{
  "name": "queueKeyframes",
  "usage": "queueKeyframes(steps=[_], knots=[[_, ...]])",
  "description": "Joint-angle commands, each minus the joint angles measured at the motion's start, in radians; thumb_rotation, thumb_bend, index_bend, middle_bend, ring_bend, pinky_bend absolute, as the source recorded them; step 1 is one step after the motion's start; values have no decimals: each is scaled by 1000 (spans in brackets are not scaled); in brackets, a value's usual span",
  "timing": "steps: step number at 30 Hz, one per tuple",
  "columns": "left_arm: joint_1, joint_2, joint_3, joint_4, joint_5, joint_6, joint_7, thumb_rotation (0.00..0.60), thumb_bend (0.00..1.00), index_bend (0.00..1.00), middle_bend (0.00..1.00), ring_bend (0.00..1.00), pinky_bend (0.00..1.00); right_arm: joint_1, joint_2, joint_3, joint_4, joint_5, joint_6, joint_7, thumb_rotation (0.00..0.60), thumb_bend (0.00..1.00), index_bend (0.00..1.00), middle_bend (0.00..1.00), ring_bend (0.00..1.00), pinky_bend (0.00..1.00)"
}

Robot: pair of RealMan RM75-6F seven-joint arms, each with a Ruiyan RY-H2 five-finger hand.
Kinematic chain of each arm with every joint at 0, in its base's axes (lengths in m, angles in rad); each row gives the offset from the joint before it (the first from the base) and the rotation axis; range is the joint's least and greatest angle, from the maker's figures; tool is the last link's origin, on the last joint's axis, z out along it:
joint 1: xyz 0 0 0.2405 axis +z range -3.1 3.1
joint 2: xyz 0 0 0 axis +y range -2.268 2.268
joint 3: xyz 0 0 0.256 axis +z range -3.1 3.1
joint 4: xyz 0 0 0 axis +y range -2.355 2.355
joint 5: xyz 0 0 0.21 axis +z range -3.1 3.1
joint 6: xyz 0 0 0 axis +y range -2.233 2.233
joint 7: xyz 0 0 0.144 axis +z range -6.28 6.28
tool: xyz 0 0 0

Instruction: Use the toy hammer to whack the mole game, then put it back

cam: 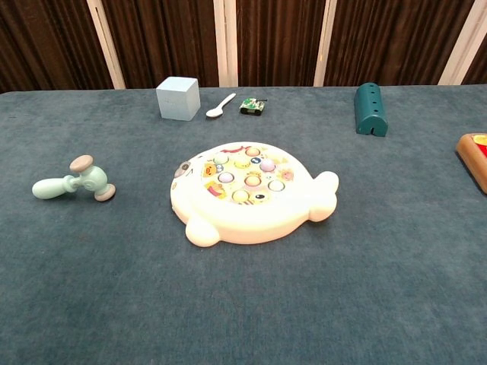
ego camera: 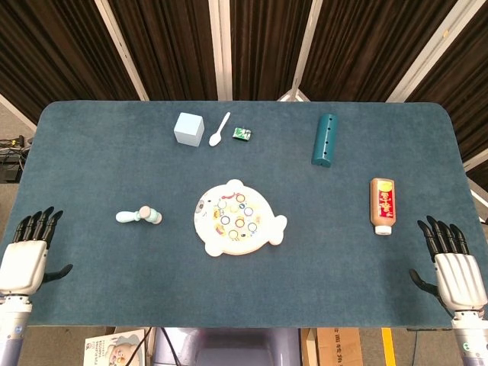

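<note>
Well to the right of my left hand [ego camera: 24,258], fingers spread and empty, hammer [ego camera: 139,216] lying crosswise, handle pointing left, head toward mole game [ego camera: 238,218].

Left hand [ego camera: 24,259] at the near left edge, fingers spread, right hand [ego camera: 456,271] likewise, empty

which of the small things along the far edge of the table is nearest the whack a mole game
The white spoon: it lies between the pale blue cube and the small green toy car, reaching closest to the game.
</note>
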Motion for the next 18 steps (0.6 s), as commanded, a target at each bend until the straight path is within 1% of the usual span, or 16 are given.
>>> queueKeyframes(steps=[1, 4, 6, 8, 12, 18], knots=[[-29, 8, -26, -30, -38, -40, 14, 600, 109, 45, 0, 0, 0, 2, 0, 0, -1, 0, -4, 3, 600, 254, 0, 0, 0, 0], [-69, 12, -61, -54, -86, -85, 45, 600, 182, 147, 13, 0, 2, 4, -1, 1, -1, 3, -8, 9, 600, 253, 0, 0, 0, 0], [-104, 6, -89, -67, -142, -131, 69, 600, 223, 237, 62, 0, 19, 6, -1, 1, -2, 5, -12, 12, 600, 253, 0, 0, 0, 0], [-131, 0, -111, -77, -196, -167, 88, 600, 250, 292, 98, 0, 28, 7, -2, 1, -3, 6, -15, 12, 600, 253, 0, 0, 0, 0], [-204, -23, -160, -85, -333, -242, 161, 600, 312, 337, 115, 0, 45, 11, -4, 2, -3, 5, -20, 13, 600, 253, 0, 0, 0, 0], [-296, -74, -196, -61, -489, -293, 273, 600, 375, 402, 162, 0, 71, 13, -5, 4, -5, 11, -24, 19, 600, 253, 0, 0, 0, 0]])
